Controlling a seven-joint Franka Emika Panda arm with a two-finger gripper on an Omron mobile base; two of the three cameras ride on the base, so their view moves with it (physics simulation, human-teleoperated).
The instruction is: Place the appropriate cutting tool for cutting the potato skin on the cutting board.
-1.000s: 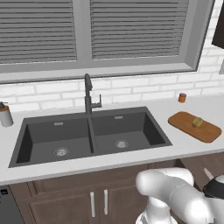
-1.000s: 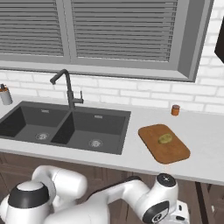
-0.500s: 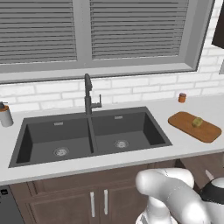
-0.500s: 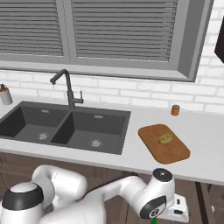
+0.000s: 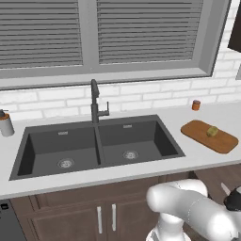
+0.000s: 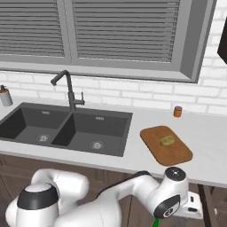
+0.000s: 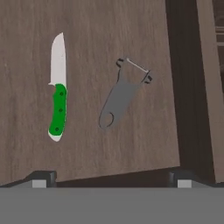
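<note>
Brown wood makes up the cutting board [image 6: 166, 145], which lies flat on the pale worktop [image 6: 208, 133] to the right of the sink [image 5: 99, 146], well toward the worktop's right end. On the board sits the potato [image 6: 167, 140], a small yellowish-green lump resting near the board's middle, a little toward its back edge. A small orange-brown jar [image 6: 178, 111] with a dark lid stands behind the board, close to the white brick wall and apart from the board. The sink is a dark double basin with a drain in each half; both basins hold nothing that can be made out. A dark tap [image 5: 96, 101] rises at the back edge between the two basins. At the worktop's far left end stands a soap bottle [image 5: 5, 124] with a dark pump top.

In the hand view, a dark wooden surface [image 7: 87, 162] carries two tools lying flat and apart from each other. The knife [image 7: 57, 87] has a white blade and a green handle. Beside it lies the peeler [image 7: 122, 92], grey, with a thin blade bar across its forked head and a hole in the end of its handle. The gripper [image 7: 111, 179] hangs above them, touching neither, its two fingertips set wide apart and the jaws holding nothing. The white arm [image 6: 146, 195] bends low in front of the cupboards beneath the worktop.
</note>
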